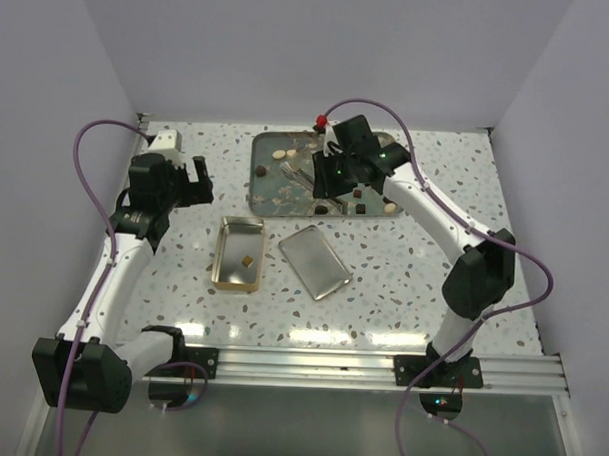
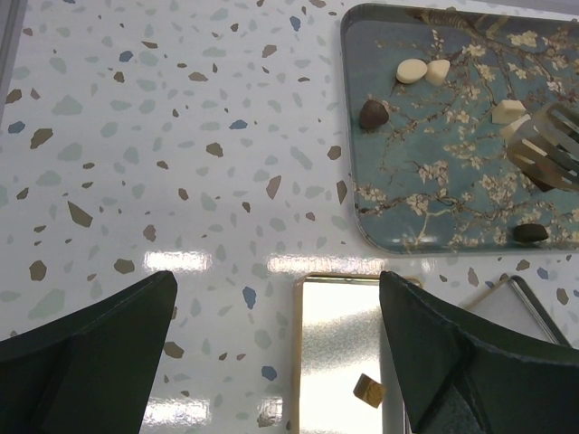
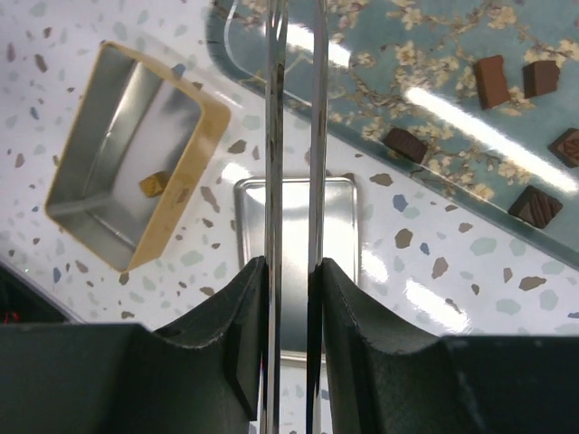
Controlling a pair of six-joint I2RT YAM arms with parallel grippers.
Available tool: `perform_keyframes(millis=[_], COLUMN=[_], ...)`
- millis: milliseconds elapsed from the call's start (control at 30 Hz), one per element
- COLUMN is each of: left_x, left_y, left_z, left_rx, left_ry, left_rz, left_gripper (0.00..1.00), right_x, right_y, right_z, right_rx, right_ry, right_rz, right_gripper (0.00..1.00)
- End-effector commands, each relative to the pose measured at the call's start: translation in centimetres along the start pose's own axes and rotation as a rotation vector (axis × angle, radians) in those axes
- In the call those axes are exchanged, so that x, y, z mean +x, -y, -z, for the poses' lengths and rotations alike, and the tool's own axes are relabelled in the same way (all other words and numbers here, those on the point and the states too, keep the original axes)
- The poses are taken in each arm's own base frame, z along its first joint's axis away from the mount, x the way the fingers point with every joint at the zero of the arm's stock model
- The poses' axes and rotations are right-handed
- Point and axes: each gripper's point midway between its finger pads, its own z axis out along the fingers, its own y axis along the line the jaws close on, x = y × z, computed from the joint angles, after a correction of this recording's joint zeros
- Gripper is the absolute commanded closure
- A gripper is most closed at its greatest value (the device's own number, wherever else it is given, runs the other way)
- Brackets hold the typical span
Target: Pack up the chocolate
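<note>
Nearest on the tabletop, the gold tin stands open with one tan piece of chocolate in it. Its lid lies flat just to the right, apart from the tin.

The left hand hovers left of the tin's far end with its fingers spread wide, holding nothing. It is well apart from the teal tray.

The right hand is clamped on a pair of metal tongs. Their blades run straight out along the hand's axis, narrowly parted, crossing above the lid and the tray's near edge. The tips leave the wrist view, so whether they grip a piece cannot be told.

Farthest, the rest of the chocolate lies loose on the tray. Dark squares sit along its near right part, to the right of the blades. Cream lumps sit at its far left.

Finding: the right hand is much the nearer to the tray stock. Picking a dark square from the near right part calls for the tongs to swing right and down, then carry near and left to the tin.
</note>
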Motion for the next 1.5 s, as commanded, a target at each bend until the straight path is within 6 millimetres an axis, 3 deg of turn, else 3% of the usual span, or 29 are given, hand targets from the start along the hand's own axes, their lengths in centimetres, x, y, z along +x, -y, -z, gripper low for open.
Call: perform_keyframes(millis=[0, 133, 267, 433, 567, 967, 1233, 1400, 1467], left_x=[-2.2, -2.3, -2.1, -1.9, -2.0, -1.9, -2.1, -1.9, -1.9], left_y=[0.0, 0.1, 0.1, 0.1, 0.1, 0.1, 0.2, 0.5, 0.6], left_z=[0.3, 0.3, 0.3, 0.4, 0.6, 1.1, 1.1, 1.2, 1.2], left_rx=[-0.003, 0.0, 0.001, 0.004, 0.006, 0.007, 0.008, 0.029, 0.032], left_ry=[0.046, 0.046, 0.041, 0.039, 0.043, 0.043, 0.049, 0.044, 0.043], left_rz=[0.003, 0.007, 0.009, 0.009, 0.007, -0.002, -0.001, -0.001, 0.0], left_gripper=[0.0, 0.0, 0.0, 0.0, 0.0, 0.0, 0.0, 0.0, 0.0], right_x=[-0.5, 2.2, 4.3, 6.6, 7.2, 6.1, 5.1, 3.5, 1.9], right_y=[-5.1, -10.8, -14.3, -15.9, -16.4, -17.0, -15.8, -12.1, -9.3], right_z=[3.8, 4.9, 5.7, 5.6, 5.4, 5.4, 5.5, 4.7, 4.6], right_rx=[-0.117, -0.208, -0.271, -0.293, -0.295, -0.298, -0.225, -0.139, -0.103], right_ry=[0.039, -0.002, -0.03, -0.069, -0.078, -0.041, 0.0, 0.031, 0.066], right_rz=[0.086, 0.161, 0.183, 0.193, 0.201, 0.186, 0.179, 0.123, 0.07], right_gripper=[0.78, 0.78, 0.78, 0.77, 0.72, 0.59, 0.6, 0.6, 0.6])
